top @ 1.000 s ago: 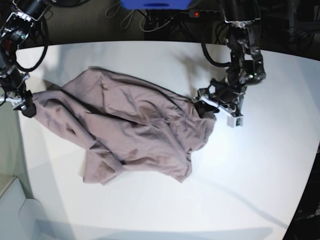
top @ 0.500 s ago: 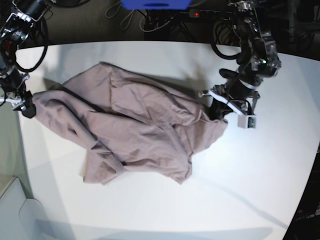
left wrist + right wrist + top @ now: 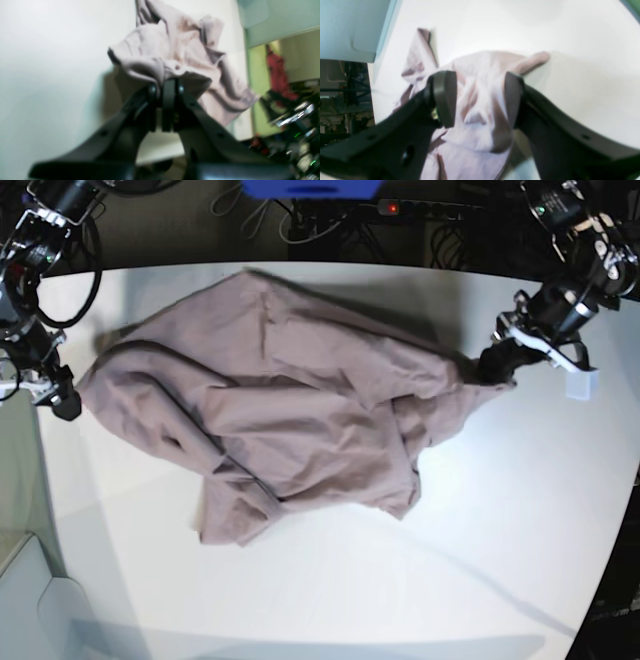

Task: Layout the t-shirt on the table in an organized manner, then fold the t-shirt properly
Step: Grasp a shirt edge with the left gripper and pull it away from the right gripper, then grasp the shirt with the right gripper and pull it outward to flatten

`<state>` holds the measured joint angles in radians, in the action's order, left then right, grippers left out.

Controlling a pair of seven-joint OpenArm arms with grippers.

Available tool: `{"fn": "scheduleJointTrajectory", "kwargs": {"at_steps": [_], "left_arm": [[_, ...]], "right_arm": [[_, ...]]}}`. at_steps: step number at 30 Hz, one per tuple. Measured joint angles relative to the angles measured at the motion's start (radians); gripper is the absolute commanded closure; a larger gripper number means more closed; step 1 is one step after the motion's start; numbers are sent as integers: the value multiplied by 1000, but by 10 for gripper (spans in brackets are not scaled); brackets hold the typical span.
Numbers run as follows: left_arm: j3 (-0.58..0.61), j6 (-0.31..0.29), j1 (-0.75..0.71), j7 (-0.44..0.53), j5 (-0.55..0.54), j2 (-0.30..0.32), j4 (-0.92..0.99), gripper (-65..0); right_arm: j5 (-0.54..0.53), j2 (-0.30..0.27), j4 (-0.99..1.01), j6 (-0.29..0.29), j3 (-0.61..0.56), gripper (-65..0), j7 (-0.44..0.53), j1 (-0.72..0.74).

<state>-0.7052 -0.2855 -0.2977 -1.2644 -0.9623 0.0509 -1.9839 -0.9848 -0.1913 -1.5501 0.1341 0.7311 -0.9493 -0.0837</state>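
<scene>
One t-shirt (image 3: 290, 415) lies crumpled across the far-left part of the one table (image 3: 500, 530). My left gripper (image 3: 497, 363) is clamped on its right edge; my right gripper (image 3: 60, 402) hangs part open above the table by its left edge.

One mauve-pink t-shirt (image 3: 290, 420) lies crumpled on one white tabletop (image 3: 480, 540). Two robot arms are in view — the left gripper (image 3: 497, 362) at one end of the cloth, the right gripper (image 3: 62, 402) at the other. Each gripper has two black fingers (image 3: 445, 97) — four in all.
</scene>
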Motion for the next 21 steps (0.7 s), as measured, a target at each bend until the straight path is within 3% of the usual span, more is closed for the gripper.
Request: {"fn": "scheduleJointTrajectory", "kwargs": {"at_steps": [4,12,14,18,21], "left_arm": [[8,-3,-40,5,-15,56,50,-8],[8,0,-90,-2,-8,57,183,-30],[10,0,-92,0,-9,65,183,-100],[42,0,-118,3,-15,109,182,-318],[66,-11,-116,6,-17,119,182,-364]], "right_arm": [[0,0,0,0,1,-314,3,0],[0,-5,-4,0,-25,-314,-1,-6],[-1,-3,-8,0,-30,-314,-5,-5],[0,-5,-59,0,-29,-314,-9,-13],[0,-6,-97,0,-59,-316,-4,-11]]}}
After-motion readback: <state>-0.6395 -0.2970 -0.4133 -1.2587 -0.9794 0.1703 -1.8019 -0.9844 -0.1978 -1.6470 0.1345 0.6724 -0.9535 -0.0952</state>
